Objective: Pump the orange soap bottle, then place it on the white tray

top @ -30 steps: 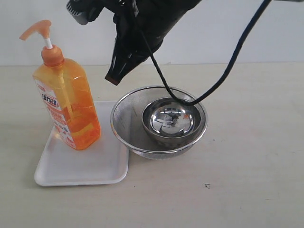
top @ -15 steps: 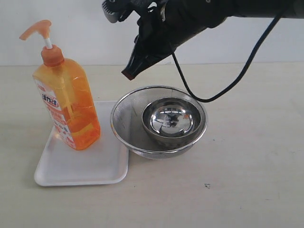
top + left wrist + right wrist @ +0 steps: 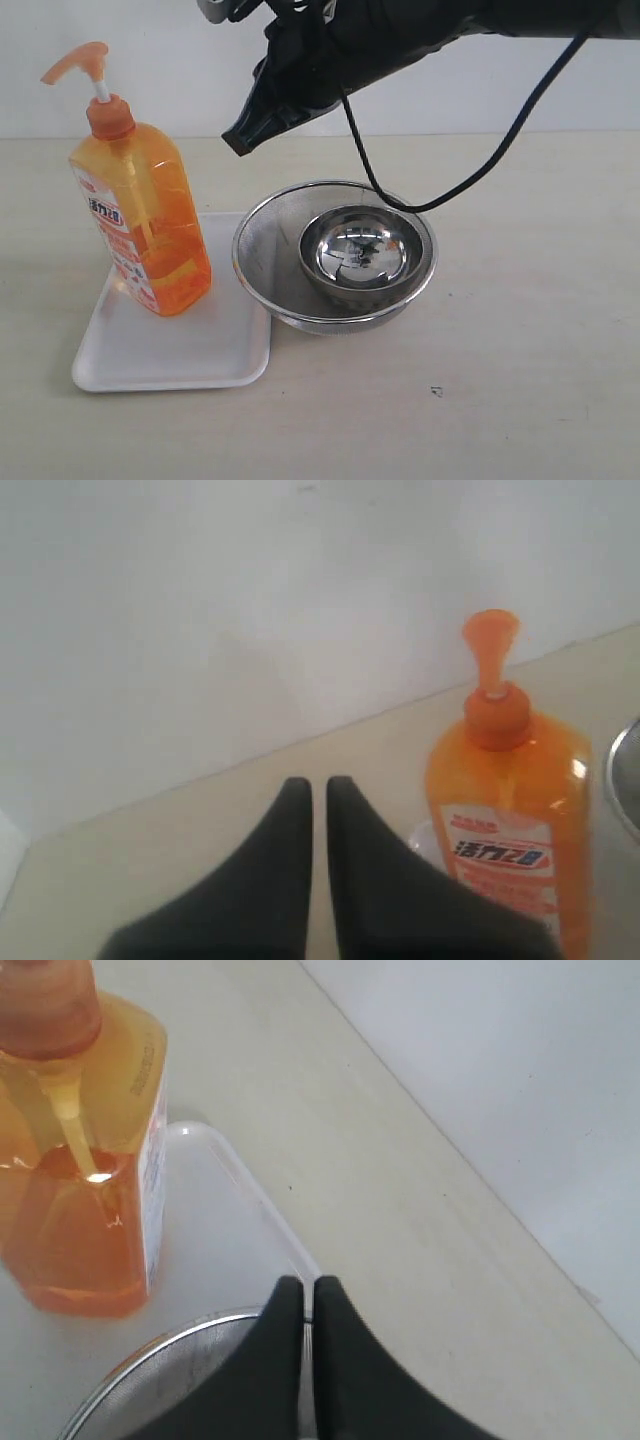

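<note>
The orange soap bottle [image 3: 145, 225] stands upright on the white tray [image 3: 170, 350], at the tray's rear left part as the exterior view shows it. Its orange pump head is raised on a white stem and the spout points left. The tray lies flat on a beige tabletop [image 3: 520, 380] before a white wall [image 3: 560, 80].

Above and behind the tray's right end, the right gripper [image 3: 238, 140] hangs in the air, tips slanting down and to the left, well apart from the bottle. Its black fingers are pressed together on nothing, with only a hairline slit between them in the right wrist view [image 3: 305, 1285]. That view looks down past the tips at the bottle [image 3: 70, 1160], the tray's rounded rim [image 3: 225, 1175] and the edge of a steel mesh strainer [image 3: 150, 1360].

The left gripper [image 3: 317, 785] shows only in the left wrist view. Its two dark fingers are drawn close with a thin gap and hold nothing. The bottle [image 3: 505, 820] rises beside and beyond them.

The bottle's label carries bold blue characters on a white band, ending in what look like digits. The red print under them is too blurred to read.

Just right of the tray, its rim touching or overlapping the tray's edge, sits the mesh strainer [image 3: 262, 255]. A smaller polished steel bowl [image 3: 360, 250] nests inside it. A black cable [image 3: 500, 130] droops from the right arm and loops in front of the strainer's far rim.
</note>
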